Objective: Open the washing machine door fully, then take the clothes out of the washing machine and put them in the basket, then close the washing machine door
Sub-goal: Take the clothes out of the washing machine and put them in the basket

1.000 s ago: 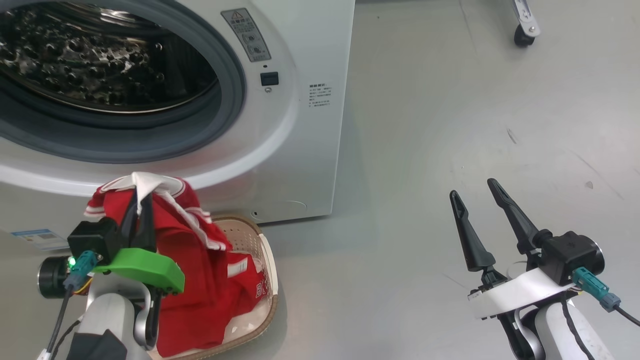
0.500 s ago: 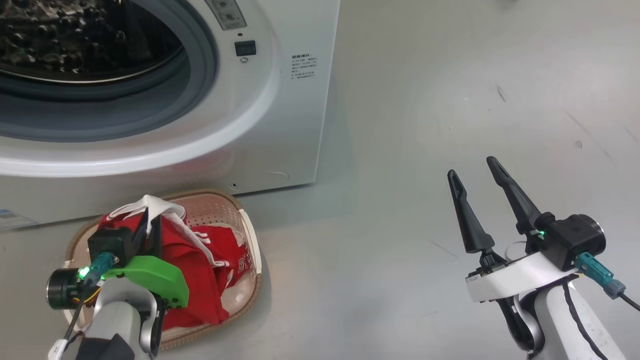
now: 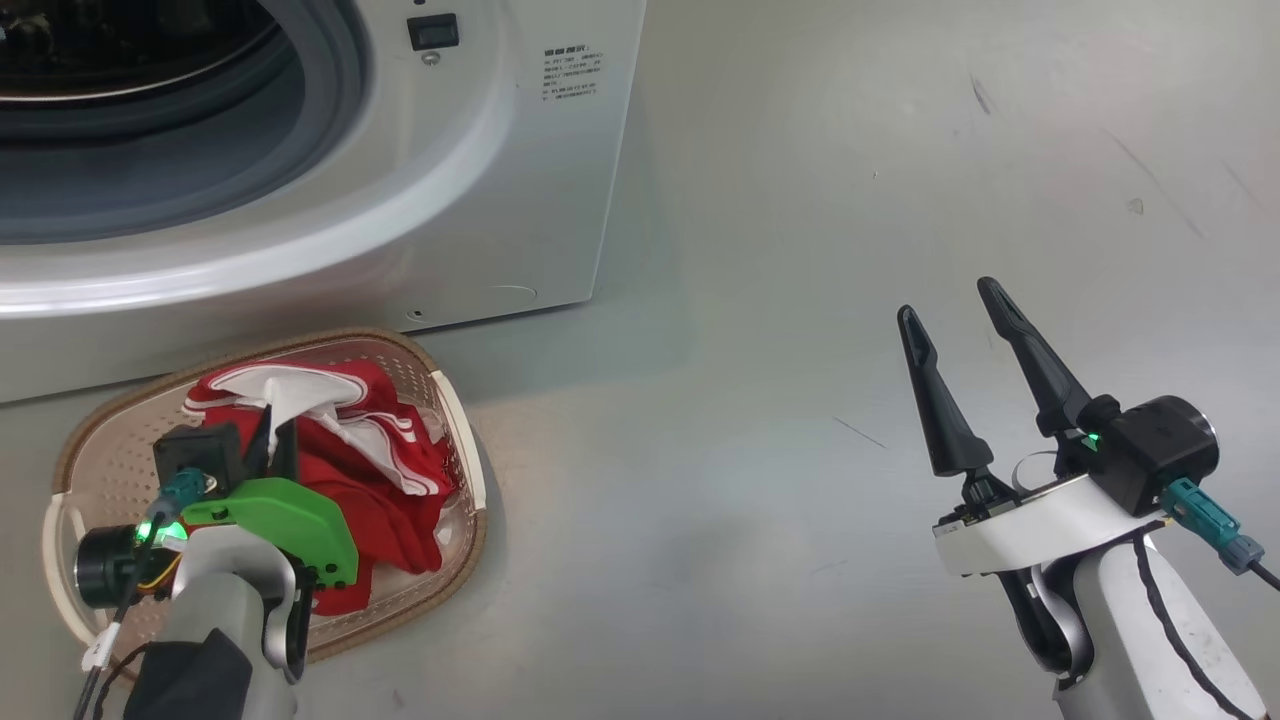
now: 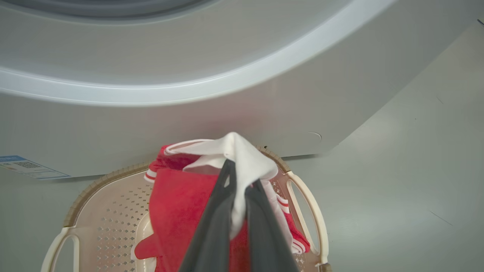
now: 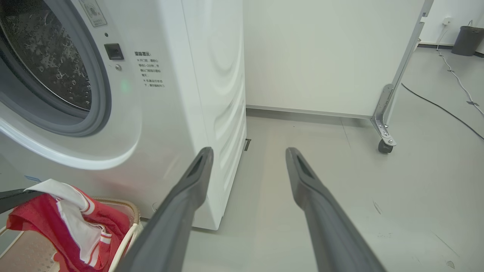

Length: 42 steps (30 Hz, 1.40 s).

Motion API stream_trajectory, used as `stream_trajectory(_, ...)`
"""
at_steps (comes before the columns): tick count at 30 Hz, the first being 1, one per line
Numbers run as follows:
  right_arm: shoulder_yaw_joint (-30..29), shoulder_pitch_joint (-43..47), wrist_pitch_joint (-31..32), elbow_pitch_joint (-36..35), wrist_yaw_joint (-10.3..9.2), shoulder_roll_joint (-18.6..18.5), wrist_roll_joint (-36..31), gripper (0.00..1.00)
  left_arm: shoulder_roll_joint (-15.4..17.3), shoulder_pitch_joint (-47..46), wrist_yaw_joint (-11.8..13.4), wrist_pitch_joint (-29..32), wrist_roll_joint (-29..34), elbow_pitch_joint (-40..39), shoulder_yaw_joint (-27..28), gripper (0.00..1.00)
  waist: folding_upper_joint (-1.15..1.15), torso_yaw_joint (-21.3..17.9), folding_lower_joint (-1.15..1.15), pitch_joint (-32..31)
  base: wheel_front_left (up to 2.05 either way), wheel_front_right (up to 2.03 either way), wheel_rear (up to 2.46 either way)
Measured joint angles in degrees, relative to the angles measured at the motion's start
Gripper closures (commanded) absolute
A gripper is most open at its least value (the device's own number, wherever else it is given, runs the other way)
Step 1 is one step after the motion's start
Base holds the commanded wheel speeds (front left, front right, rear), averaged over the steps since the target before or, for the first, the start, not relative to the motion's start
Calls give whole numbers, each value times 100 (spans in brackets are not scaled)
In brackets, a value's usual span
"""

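**Your left claw [image 3: 280,428] grips the clothes [image 3: 380,480] over the basket [image 3: 100,470]**

It is closed on a white fold of the red clothes. The rest lies just below it in the basket, before the washing machine [image 3: 520,200]. Your right claw [image 3: 945,300] stands wide open, holding nothing, well apart from the basket.

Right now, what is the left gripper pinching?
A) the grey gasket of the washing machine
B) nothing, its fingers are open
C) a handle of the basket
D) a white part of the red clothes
D: in the left wrist view the left gripper is shut on a white fold of the clothes, which lie in the basket.
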Motion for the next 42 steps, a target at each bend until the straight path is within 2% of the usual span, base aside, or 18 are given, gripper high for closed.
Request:
stream_trajectory(11, -36, -178, 0, -43, 0, -81, 0, 0, 142, -227, 200, 18, -130, 744, 309, 100, 0, -46, 0, 368, 0, 0, 0)
stream_trajectory(26, -69, -300, 0, -60, 0, -123, -1, 0, 154, -573, 261, -70, -338, 1478, 536, 100, 0, 10, 0, 590, 0, 0, 0)
stream_trajectory(27, -69, -300, 0, -59, 0, -123, -1, 0, 153, -600, 261, -88, -338, 1508, 536, 95, 0, 13, 0, 595, 0, 0, 0)
stream_trajectory(29, -69, -309, 0, -57, 0, -123, -1, 0, 148, -672, 261, -124, -339, 1571, 537, 21, 0, 20, 0, 604, 0, 0, 0)
stream_trajectory(30, -69, -315, 0, -56, 0, -123, -1, 0, 146, -710, 261, -136, -347, 1612, 538, 0, 0, 24, 0, 607, 0, 0, 0)
stream_trajectory(42, -78, -403, 0, 4, 1, -123, -2, 0, 143, -920, 260, -348, -370, 1968, 553, 0, 0, 79, 0, 551, 0, 0, 0)
